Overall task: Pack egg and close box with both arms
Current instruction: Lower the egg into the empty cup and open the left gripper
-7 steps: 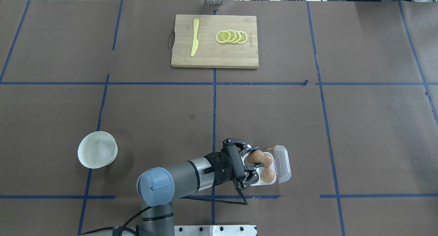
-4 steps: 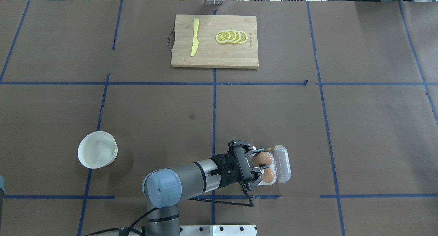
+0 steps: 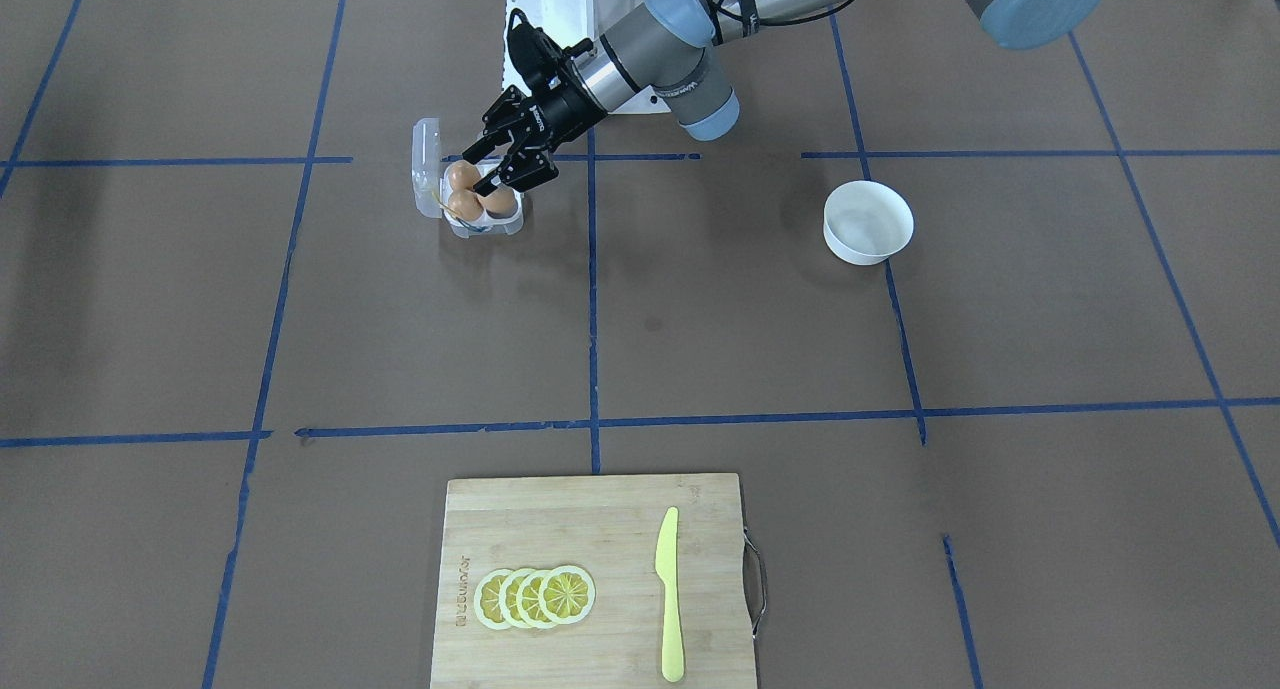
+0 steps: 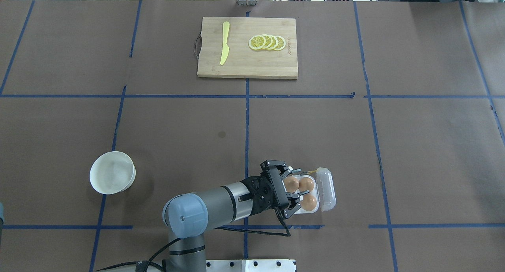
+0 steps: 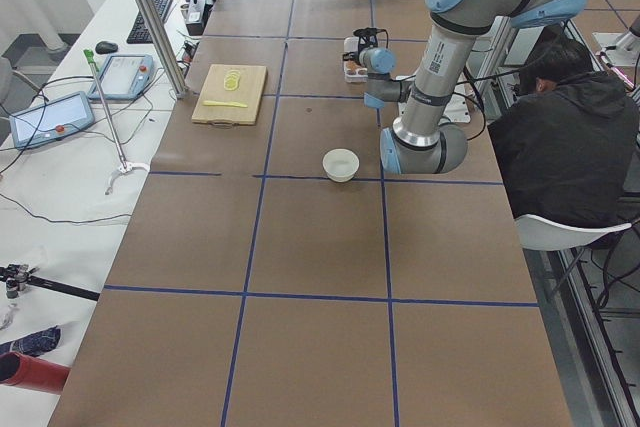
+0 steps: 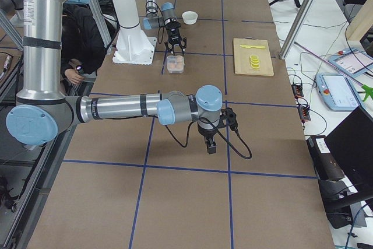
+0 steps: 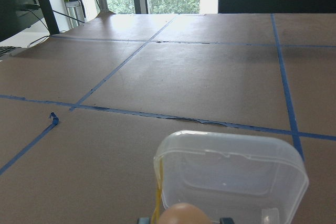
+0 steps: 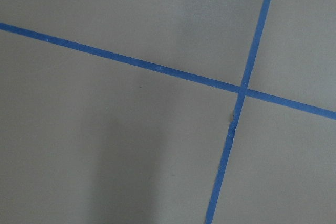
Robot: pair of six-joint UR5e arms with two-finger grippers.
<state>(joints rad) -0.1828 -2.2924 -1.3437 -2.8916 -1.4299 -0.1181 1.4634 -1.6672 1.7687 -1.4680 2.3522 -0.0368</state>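
The clear box (image 4: 326,190) stands near the table's front edge with its lid open to the right, and it also shows in the front view (image 3: 428,157). Three brown eggs sit in its cups: one (image 4: 292,184) at the far left, one (image 4: 307,184) at the far right, one (image 4: 309,202) at the near right. My left gripper (image 4: 294,188) is open, its fingers straddling the far-left egg (image 3: 497,201) without touching it. The left wrist view shows that egg's top (image 7: 184,213) before the lid (image 7: 231,174). My right gripper (image 6: 210,146) hangs over bare table; whether it is open or shut I cannot tell.
A white bowl (image 4: 112,172) stands left of the left arm. A wooden cutting board (image 4: 247,64) with a yellow knife (image 4: 225,43) and lemon slices (image 4: 267,42) lies at the far middle. A seated person (image 5: 570,137) is behind the robot.
The egg held above the box has gone down into the far-left cup. The left gripper stayed over the box and opened a little.
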